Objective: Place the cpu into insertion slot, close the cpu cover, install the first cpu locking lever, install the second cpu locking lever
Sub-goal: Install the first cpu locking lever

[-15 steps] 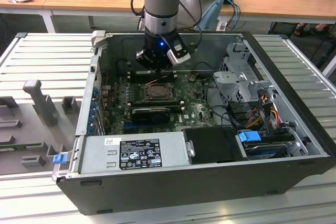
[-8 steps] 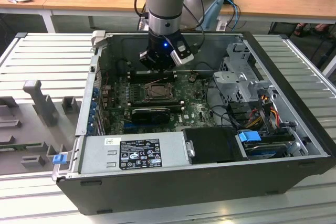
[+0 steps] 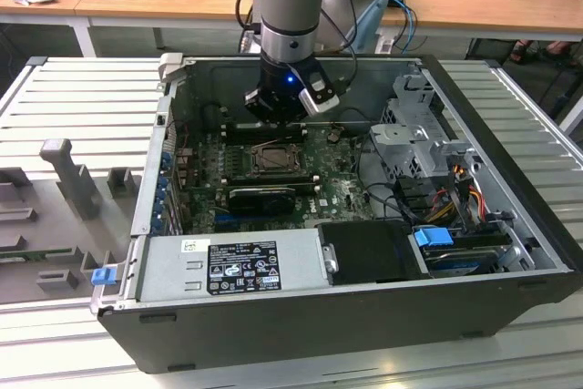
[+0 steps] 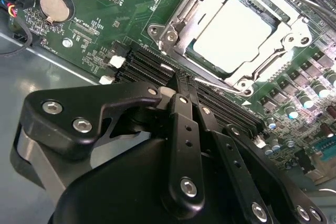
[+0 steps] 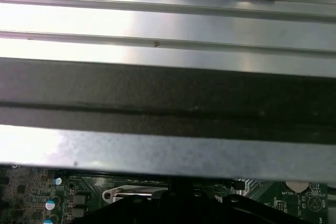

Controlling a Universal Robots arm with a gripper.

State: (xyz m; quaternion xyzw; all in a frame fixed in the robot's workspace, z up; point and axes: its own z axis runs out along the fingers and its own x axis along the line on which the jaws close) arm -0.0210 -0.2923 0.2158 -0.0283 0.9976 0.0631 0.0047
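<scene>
Risk lies in a lever snagging: the gripper (image 4: pixel 181 85), jaws pressed together holding nothing, hovers just beside the insertion slot (image 4: pixel 239 30), where the cpu (image 4: pixel 233 32) sits under the closed cpu cover (image 4: pixel 181 11); a crooked push could skid across the motherboard (image 4: pixel 121 3).

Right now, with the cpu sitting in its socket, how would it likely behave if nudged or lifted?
The cpu looks like a flat metal-topped square, so probably stiff and light. Its smooth, shiny top may be slippery to grip. The cpu cover frames its edges, so a sideways push would likely not shift it.
</scene>
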